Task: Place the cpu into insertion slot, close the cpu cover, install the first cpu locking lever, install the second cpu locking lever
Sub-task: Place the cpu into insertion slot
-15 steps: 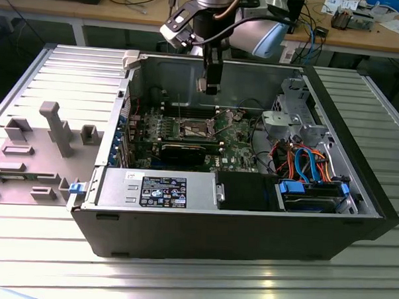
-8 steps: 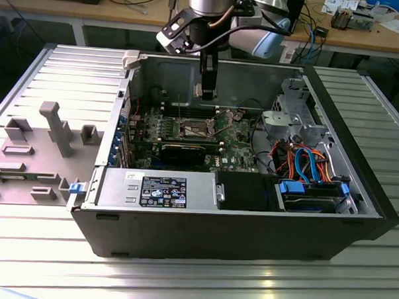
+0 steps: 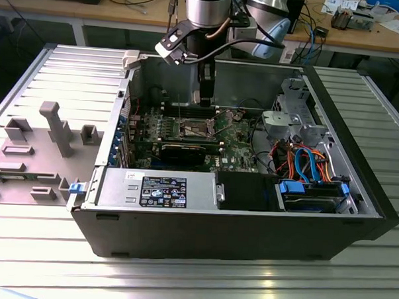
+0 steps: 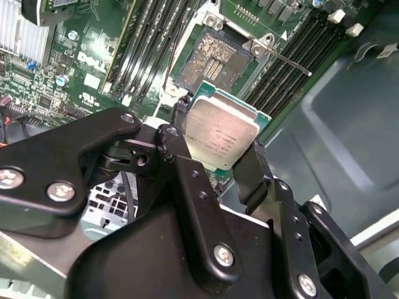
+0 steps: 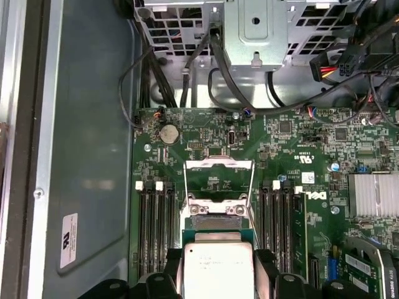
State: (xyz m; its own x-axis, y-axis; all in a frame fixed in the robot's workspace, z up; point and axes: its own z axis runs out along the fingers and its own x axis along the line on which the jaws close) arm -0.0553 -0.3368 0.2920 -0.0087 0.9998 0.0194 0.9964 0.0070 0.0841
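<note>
**End effector.** The end effector [image 4: 218, 132] is closed partway, and its two fingers [image 4: 252, 165] clamp opposite edges of the cpu [image 4: 221, 134]. The grey metal top faces the wrist cameras. The underside is hidden.

**Position of the cpu.** The cpu is held clear of the board and is not seated. In both wrist views it hangs just beside the near edge of the slot [image 4: 215, 59]. In the exterior view the end effector [image 3: 205, 90] stands over the middle of the board, inside the open case [image 3: 235, 237] on the worktop [image 3: 180, 281].

**Handling.** Judged from its form, the cpu is light, thin and stiff.
- It will not flex, so a modest clamping force should be enough.
- The edge grip in use is the correct hold – it leaves the top and the underside untouched.
- The contact faces are narrow and smooth, so slip or tilt between the fingers is the likely fault.
- The underside of the cpu and the dark contact field of the slot are probably fragile. A skewed or forced seating risks damage.

**Surroundings.**
- The cover [image 5: 219, 163] stands raised at the far side of the slot – board shows through its window.
- A lever [image 4: 287, 62] lies unlatched beside the slot.
- Memory slots [image 5: 156, 218] flank the slot on both sides.
</note>
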